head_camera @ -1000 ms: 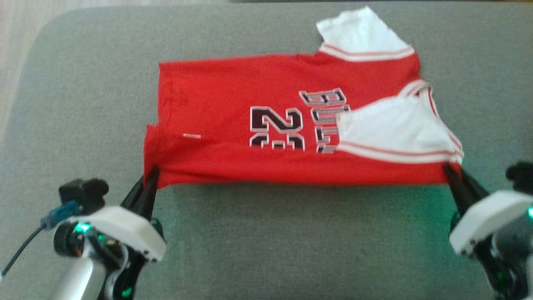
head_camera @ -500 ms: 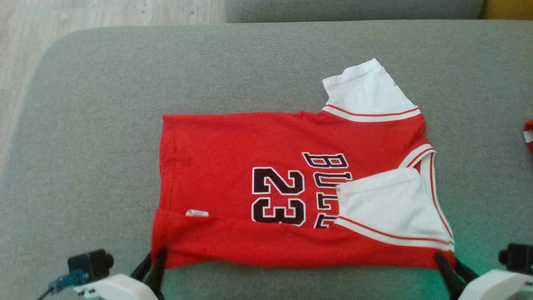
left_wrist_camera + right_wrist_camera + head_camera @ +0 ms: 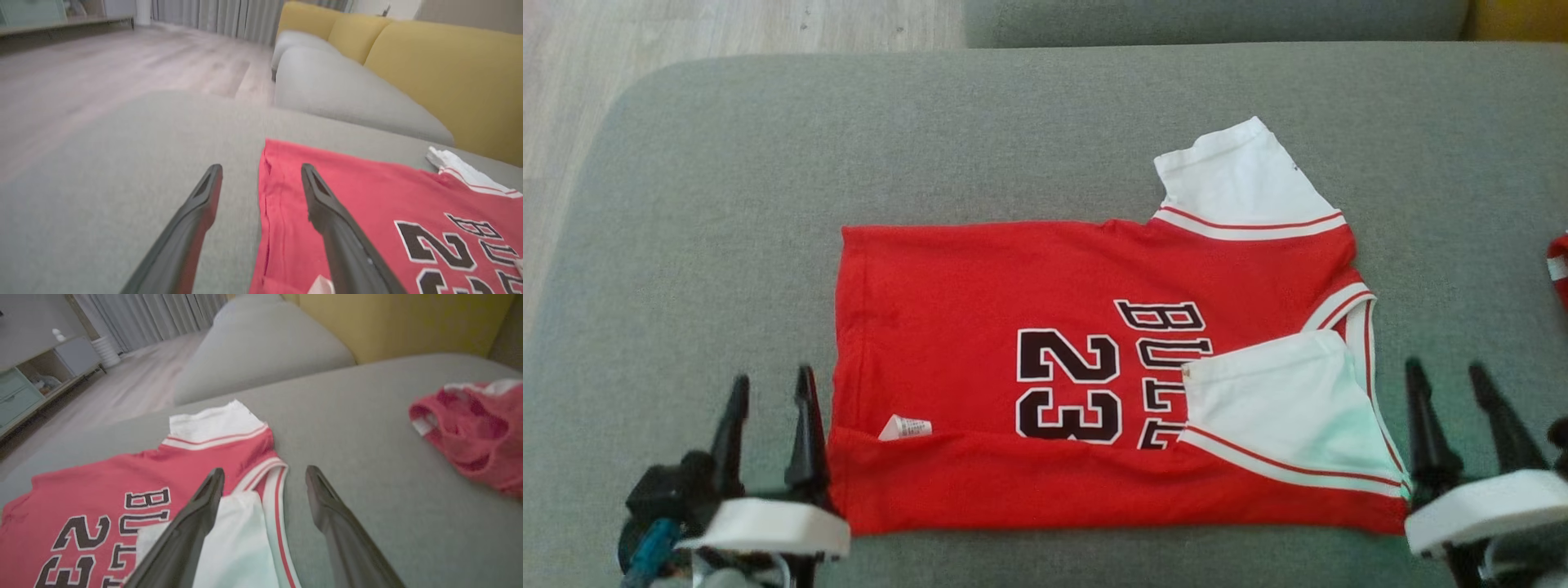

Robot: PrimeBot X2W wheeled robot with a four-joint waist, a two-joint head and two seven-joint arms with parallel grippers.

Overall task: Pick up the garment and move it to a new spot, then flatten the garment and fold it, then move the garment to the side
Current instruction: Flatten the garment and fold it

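So the left gripper [image 3: 772, 377] and right gripper [image 3: 1446, 366] just let go, jaws wide and empty. The red jersey [image 3: 980, 286] lies near the front edge of the grey cushion [image 3: 686, 204], first fold looks done.

The head camera looks steeply down from above the near edge of the grey cushion [image 3: 1045, 122]. It is far enough back to take in the whole jersey [image 3: 947, 286], with the left claw [image 3: 772, 376] and right claw [image 3: 1445, 366] at its 2 lower corners. Each wrist camera sits low and close over the cushion, facing along its own claw. The left faces past the hem [image 3: 264, 183] toward the floor [image 3: 102, 61], and the right past the collar [image 3: 267, 477] toward curtains [image 3: 163, 314]. All 3 views share the number print [image 3: 1068, 384].
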